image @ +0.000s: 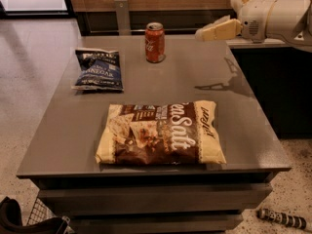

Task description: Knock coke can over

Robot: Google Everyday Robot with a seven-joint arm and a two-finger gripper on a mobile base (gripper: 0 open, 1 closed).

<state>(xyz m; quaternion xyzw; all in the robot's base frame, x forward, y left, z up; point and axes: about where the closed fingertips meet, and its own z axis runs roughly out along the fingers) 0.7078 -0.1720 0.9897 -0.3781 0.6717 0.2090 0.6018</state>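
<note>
The coke can (155, 42) is a small red can with a silver top. It stands upright near the far edge of the grey table (73, 126), midway between left and right. My gripper (201, 33) comes in from the upper right on a white arm. It hovers above the table's far right part, to the right of the can and apart from it. Its cream fingers point left toward the can.
A blue chip bag (99, 70) lies at the far left of the table. A large brown and cream chip bag (161, 133) lies near the front. A dark counter (273, 82) stands to the right. A wire basket (44, 216) sits on the floor at the lower left.
</note>
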